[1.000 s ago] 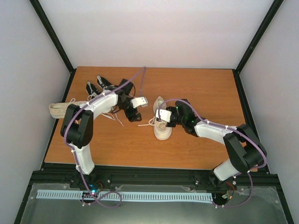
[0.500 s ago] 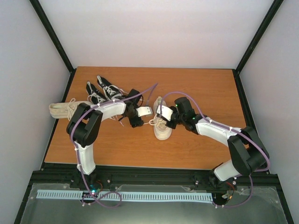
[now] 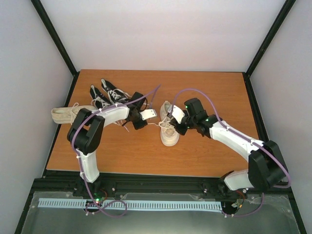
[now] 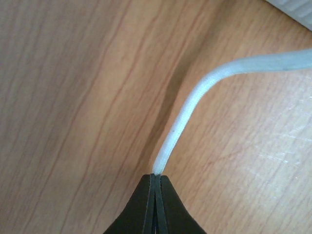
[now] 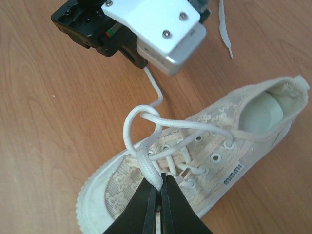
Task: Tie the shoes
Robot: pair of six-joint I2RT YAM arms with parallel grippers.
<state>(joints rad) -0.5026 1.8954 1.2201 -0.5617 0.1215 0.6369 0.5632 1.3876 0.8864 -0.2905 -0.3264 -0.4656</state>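
Observation:
One cream shoe (image 3: 169, 132) lies at the table's middle, toe toward me. My left gripper (image 3: 152, 122) sits just left of it, shut on one pale lace end (image 4: 195, 92) that rises off the wood from the closed fingertips (image 4: 155, 176). My right gripper (image 5: 160, 187) hovers over the toe of this cream shoe (image 5: 229, 146), shut on the other lace end. The two ends cross in a loose loop (image 5: 139, 119) over the shoe. A second cream shoe (image 3: 66, 114) lies at the far left. Two black shoes (image 3: 108, 93) with white laces lie behind the left arm.
The wooden table (image 3: 204, 87) is ringed by a black frame (image 3: 161, 181) and pale walls. The left gripper's body (image 5: 146, 29) shows close above the shoe in the right wrist view. A loose white lace tip (image 5: 225, 29) lies on the wood beyond it.
My left arm lowered toward the table and its gripper went from open to shut on the lace end. The right wrist shifted slightly back and right, still holding its lace.

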